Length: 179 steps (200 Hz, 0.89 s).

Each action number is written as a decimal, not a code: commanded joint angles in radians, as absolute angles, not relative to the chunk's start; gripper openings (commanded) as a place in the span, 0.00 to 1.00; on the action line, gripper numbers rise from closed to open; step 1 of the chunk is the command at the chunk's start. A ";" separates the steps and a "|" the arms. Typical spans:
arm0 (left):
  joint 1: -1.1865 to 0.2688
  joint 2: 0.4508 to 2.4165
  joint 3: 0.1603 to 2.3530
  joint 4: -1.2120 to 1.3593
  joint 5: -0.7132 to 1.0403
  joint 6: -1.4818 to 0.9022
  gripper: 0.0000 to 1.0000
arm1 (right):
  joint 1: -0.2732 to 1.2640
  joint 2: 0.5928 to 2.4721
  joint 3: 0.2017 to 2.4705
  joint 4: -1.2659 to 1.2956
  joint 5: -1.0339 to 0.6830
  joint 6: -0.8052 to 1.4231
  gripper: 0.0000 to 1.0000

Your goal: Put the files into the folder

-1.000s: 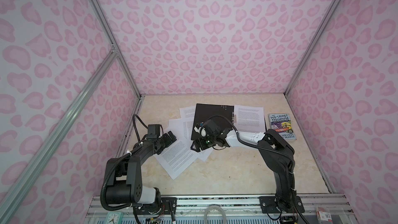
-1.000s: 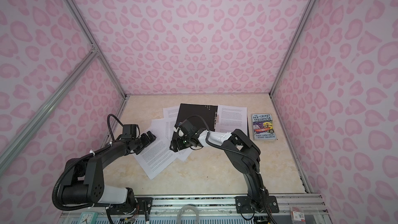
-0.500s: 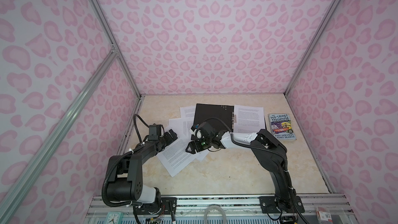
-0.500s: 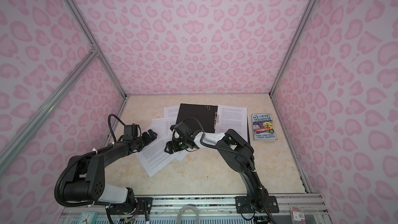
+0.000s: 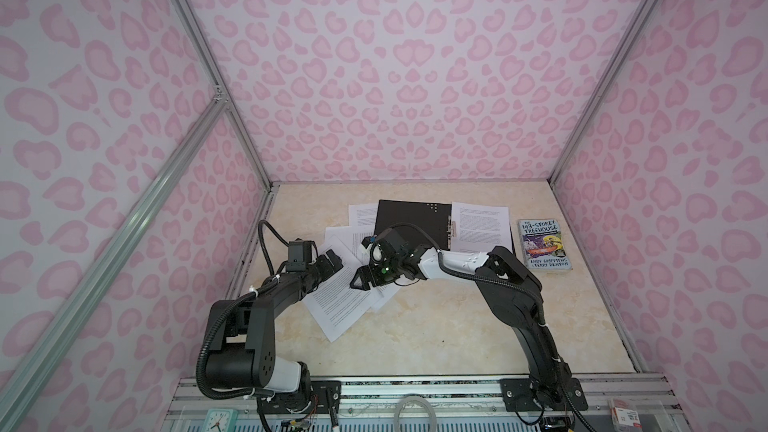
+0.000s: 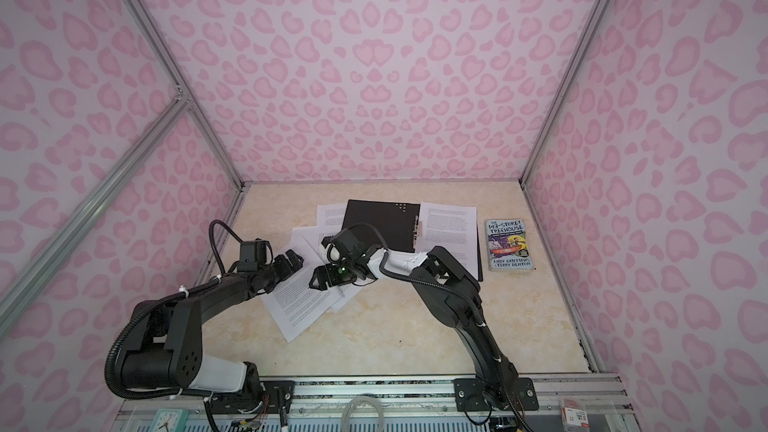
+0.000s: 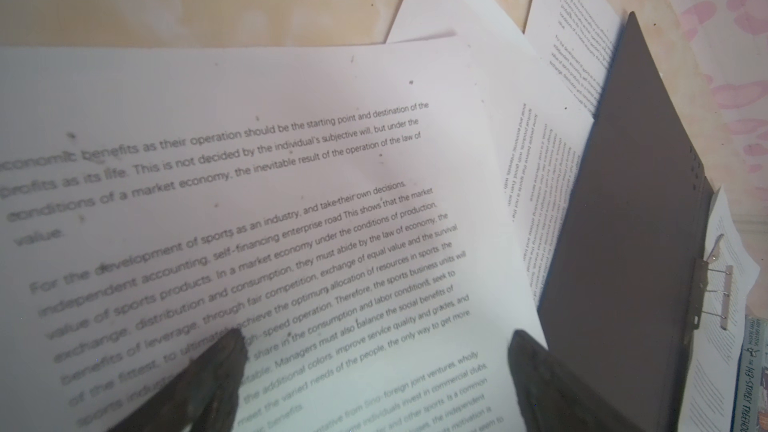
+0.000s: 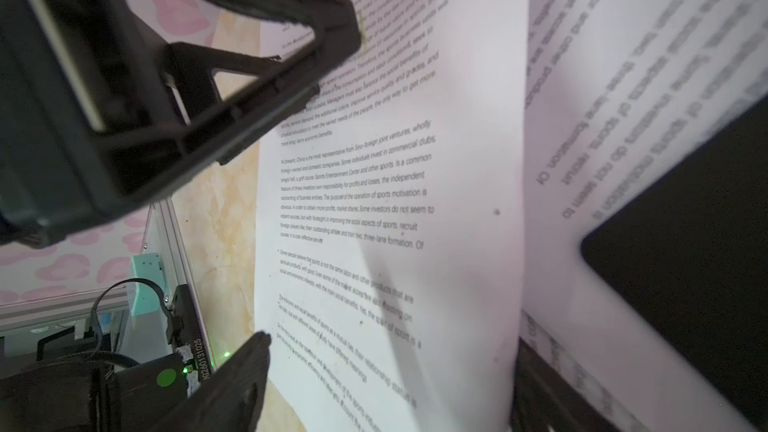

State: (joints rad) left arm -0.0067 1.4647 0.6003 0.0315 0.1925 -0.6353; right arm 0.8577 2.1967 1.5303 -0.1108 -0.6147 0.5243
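The folder (image 5: 411, 222) lies open, black inside up, at the back of the table (image 5: 436, 338), likely to take paper; one sheet (image 5: 480, 224) covers its right half; loose sheets (image 5: 345, 297) fan out by its left edge. The left gripper (image 5: 333, 258) and right gripper (image 5: 360, 280) hang over that pile, jaws wide, holding nothing; fingertip contact is unclear; the right arm (image 5: 511, 284) hides the folder's near edge.

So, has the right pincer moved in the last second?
Yes. The right pincer has gone left, away from the book, further over the files.
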 commanded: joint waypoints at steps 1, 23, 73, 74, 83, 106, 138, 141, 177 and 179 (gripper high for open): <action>-0.008 1.476 0.592 -0.074 0.221 -0.658 1.00 | 0.846 2.223 1.560 -0.128 -0.678 0.527 0.85; -0.011 1.479 0.593 -0.074 0.225 -0.660 1.00 | 0.834 2.247 1.594 -0.132 -0.703 0.531 0.82; -0.011 1.482 0.593 -0.069 0.236 -0.664 1.00 | 0.829 2.318 1.681 -0.179 -0.703 0.519 0.66; -0.011 1.482 0.594 -0.069 0.236 -0.664 1.00 | 0.829 2.319 1.682 -0.179 -0.703 0.520 0.66; -0.011 1.482 0.594 -0.069 0.236 -0.664 1.00 | 0.826 2.327 1.689 -0.181 -0.698 0.521 0.62; -0.011 1.482 0.593 -0.068 0.240 -0.666 1.00 | 0.825 2.350 1.717 -0.213 -0.671 0.515 0.54; -0.011 1.480 0.593 -0.066 0.247 -0.668 1.00 | 0.828 2.368 1.727 -0.211 -0.654 0.525 0.39; -0.011 1.480 0.592 -0.066 0.248 -0.669 1.00 | 0.828 2.370 1.727 -0.209 -0.655 0.527 0.38; -0.011 1.481 0.591 -0.060 0.256 -0.670 1.00 | 0.831 2.380 1.738 -0.198 -0.660 0.542 0.24; -0.011 1.481 0.592 -0.060 0.256 -0.670 1.00 | 0.832 2.381 1.739 -0.198 -0.660 0.544 0.24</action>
State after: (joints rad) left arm -0.0082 1.4712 0.6006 0.0498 0.2020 -0.6395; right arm 0.8280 2.3650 1.7298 -0.2005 -0.6594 0.5316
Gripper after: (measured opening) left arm 0.998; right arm 0.262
